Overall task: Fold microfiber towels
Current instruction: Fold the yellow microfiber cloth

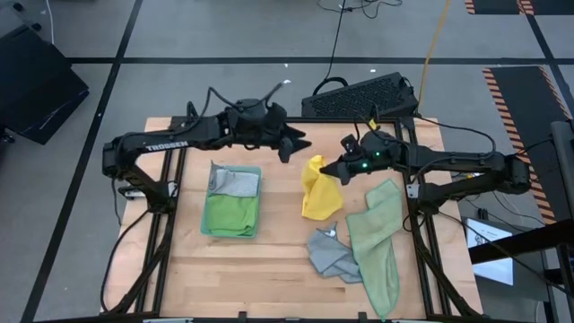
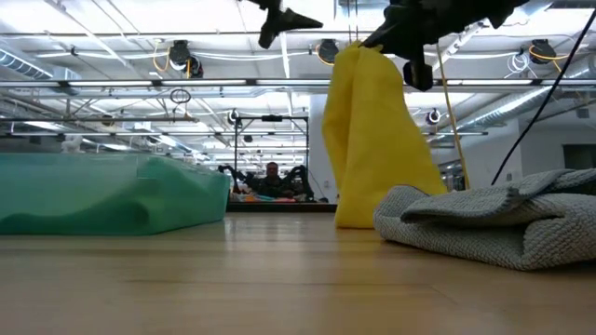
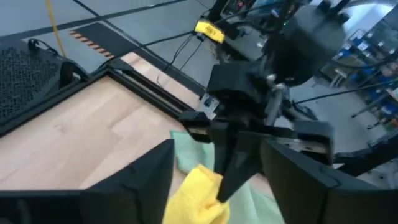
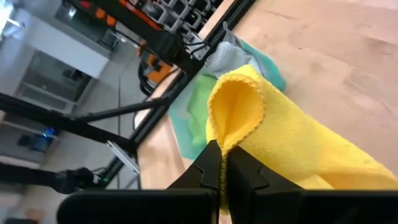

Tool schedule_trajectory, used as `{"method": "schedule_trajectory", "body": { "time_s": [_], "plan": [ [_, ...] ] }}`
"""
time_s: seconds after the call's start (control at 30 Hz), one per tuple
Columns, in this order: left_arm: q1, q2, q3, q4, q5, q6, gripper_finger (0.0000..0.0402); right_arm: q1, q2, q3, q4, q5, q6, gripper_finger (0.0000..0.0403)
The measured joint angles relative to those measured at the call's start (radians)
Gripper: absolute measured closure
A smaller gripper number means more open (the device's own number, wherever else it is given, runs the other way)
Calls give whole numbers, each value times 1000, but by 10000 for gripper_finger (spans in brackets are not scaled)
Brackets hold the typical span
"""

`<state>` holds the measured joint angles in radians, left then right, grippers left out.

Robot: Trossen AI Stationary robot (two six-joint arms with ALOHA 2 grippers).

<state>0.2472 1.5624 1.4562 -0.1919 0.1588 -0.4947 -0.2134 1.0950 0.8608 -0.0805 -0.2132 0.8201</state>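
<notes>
Yellow towel (image 1: 318, 190): we find its top edge pinched between the closed jaws of the right gripper (image 1: 326, 170), the rest hanging to the table (image 1: 269, 269). Left gripper (image 1: 296, 144): jaws apart, empty, just beside the towel.

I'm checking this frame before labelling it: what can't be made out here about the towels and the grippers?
- Stack of folded towels: high view shows only grey and bright green on top; how many lie beneath is hidden.
- Yellow towel: low view hides its lower edge behind the grey towel.
- Pale sage green towel: its lower end runs to the table edge, high view.
- Left gripper: open, empty.
- Right gripper: pinches the yellow towel.
</notes>
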Motion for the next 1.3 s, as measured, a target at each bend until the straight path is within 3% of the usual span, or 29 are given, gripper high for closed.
{"method": "schedule_trajectory", "body": {
  "time_s": [0.17,0.43,0.6,0.77,0.83,1.07,1.3],
  "plan": [
    [-3,75,-3,-37,19,22,122,0,7,0,1,1,-72,401],
    [0,181,-3,113,109,145,151,-8,7,0,1,-3,-140,401],
    [8,221,-2,209,263,182,206,-8,7,0,0,-61,-168,401],
    [30,222,-3,208,361,169,351,-8,-9,0,-9,-43,-156,393],
    [41,218,-3,193,389,136,386,-8,-14,1,-5,-22,-157,388],
    [61,190,-2,169,361,126,373,-10,-19,1,-12,-18,-198,389],
    [53,124,-4,24,290,187,390,-10,-19,1,-4,-14,-219,389]
  ]
}}
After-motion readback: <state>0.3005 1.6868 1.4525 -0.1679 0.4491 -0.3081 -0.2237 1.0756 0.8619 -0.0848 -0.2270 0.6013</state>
